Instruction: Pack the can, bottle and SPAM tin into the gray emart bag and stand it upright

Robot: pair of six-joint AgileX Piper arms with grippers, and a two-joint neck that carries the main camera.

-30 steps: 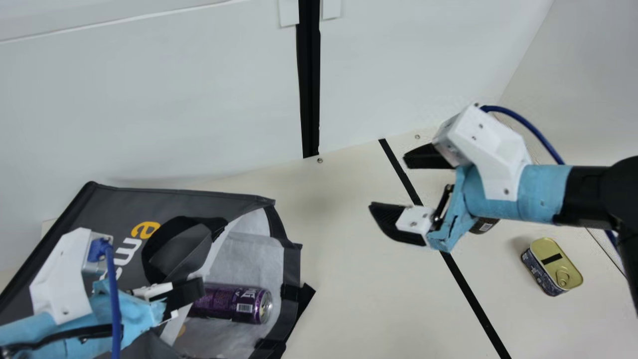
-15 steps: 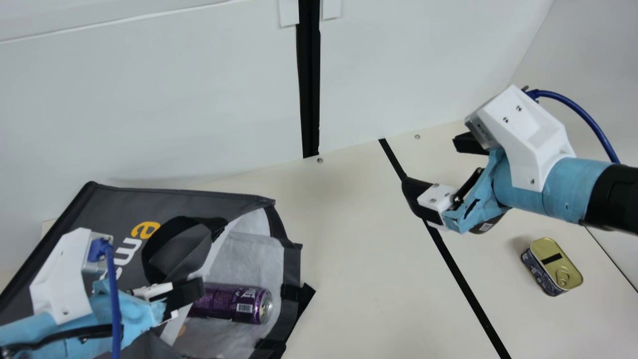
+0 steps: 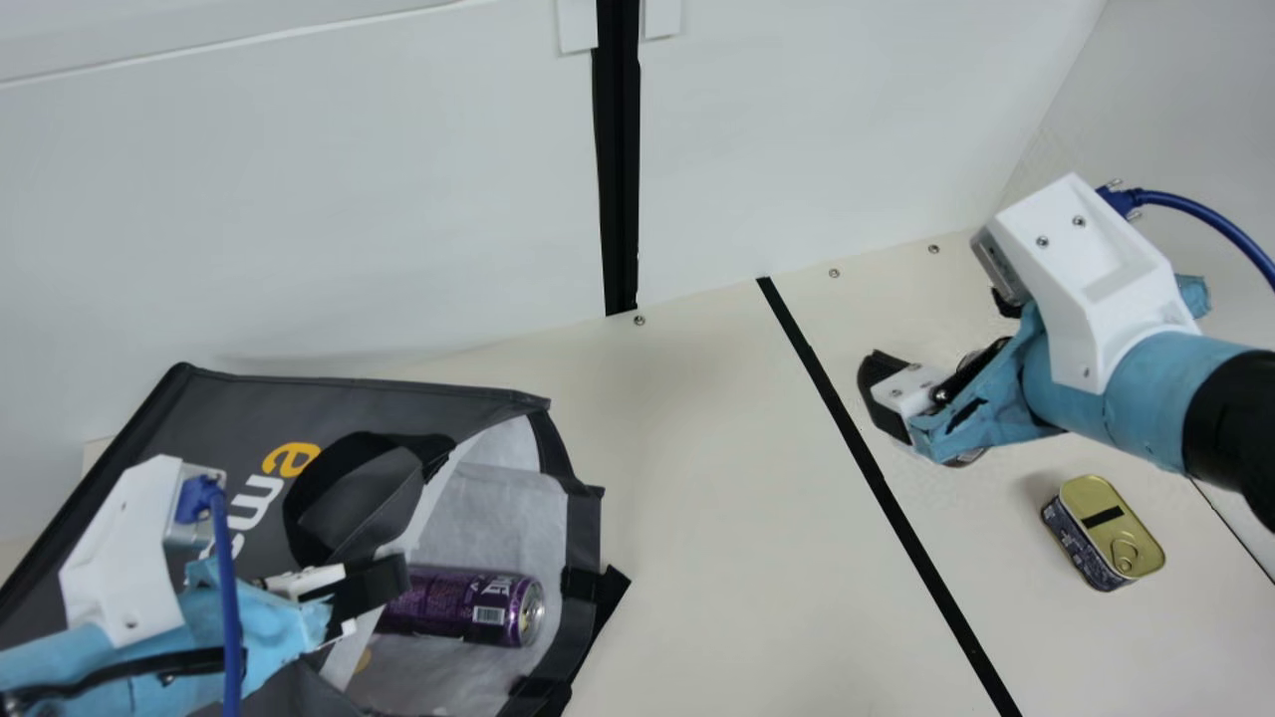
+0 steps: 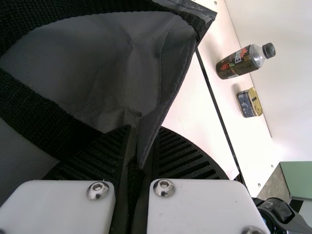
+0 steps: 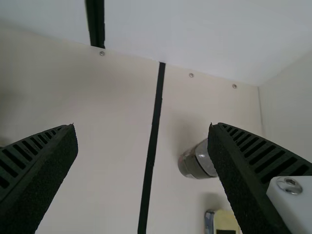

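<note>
The gray bag [image 3: 349, 396] was laid on its side on the cream table [image 3: 697, 558], its mouth turned toward the right arm's side and its white lining [image 3: 503, 513] exposed. A loop of handle [image 3: 374, 508] was draped over the printed face. The purple can [image 3: 468, 607] was seen lying on its side inside the mouth, on the lining, partly covered by the left gripper [image 3: 383, 588] and the bag's edge. In the left wrist view, the bag's gray fabric was pinched between the two ribbed fingers of the left gripper [image 4: 141, 146].

The right gripper [image 3: 941, 339] was held above the table beyond the black line [image 3: 882, 488], as counted from the bag; its fingers were spread well apart. The bottle [image 4: 239, 62], black-capped and upright, was placed on that same far side of the line, near the tin. In the main view it was mostly hidden by the right gripper, and in the right wrist view partly covered by one finger; whether it was touched cannot be told. The tin [image 3: 1111, 533] was set flat on the table, gold lid and pull ring facing up
</note>
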